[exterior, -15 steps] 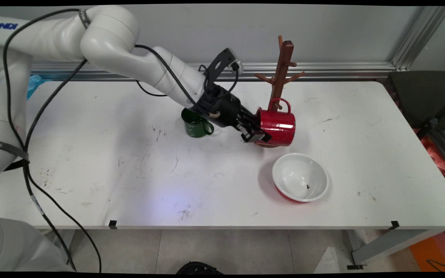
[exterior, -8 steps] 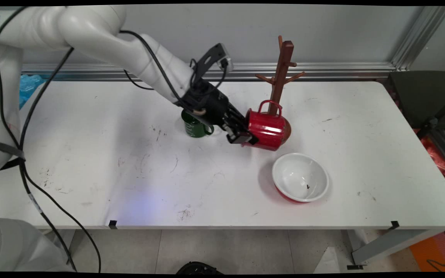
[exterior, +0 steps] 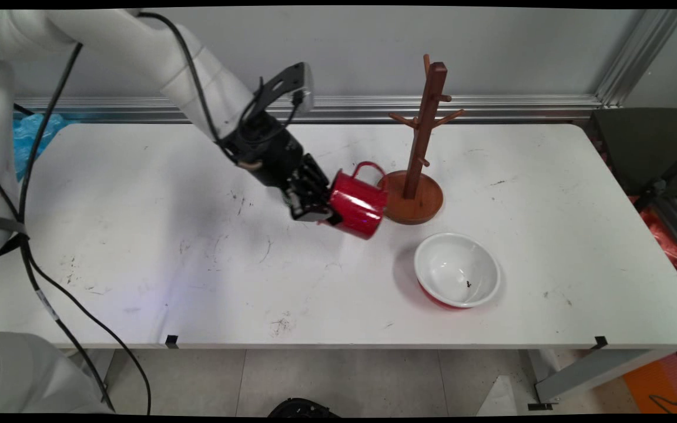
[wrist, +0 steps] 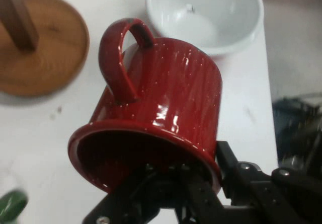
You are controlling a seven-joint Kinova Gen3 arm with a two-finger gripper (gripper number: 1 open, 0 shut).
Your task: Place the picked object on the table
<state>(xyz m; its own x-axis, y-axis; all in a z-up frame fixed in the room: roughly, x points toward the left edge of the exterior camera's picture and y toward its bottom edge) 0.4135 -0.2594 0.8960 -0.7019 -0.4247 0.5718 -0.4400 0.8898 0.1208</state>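
Main view: glossy red enamel mug [exterior: 357, 204], round w/ loop handle, tipped on its side above the white table [exterior: 138, 235], just left of the wooden mug tree [exterior: 418, 170] w/ round base. Gripper [exterior: 315, 205] clamped on mug's rim. White bowl [exterior: 457, 269], red outside, near-right.

Hand view: speckled mug [wrist: 161, 118], one finger inside rim, one outside; gripper [wrist: 201, 183] pinching the wall. Bowl [wrist: 204, 12] and tree base [wrist: 43, 45] beyond.

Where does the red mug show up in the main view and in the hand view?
Main view: red mug at centre, tilted, clamped at its rim by the gripper, just left of the wooden mug tree.
Hand view: red mug fills the centre, handle up.
Shared landmark: the white bowl.
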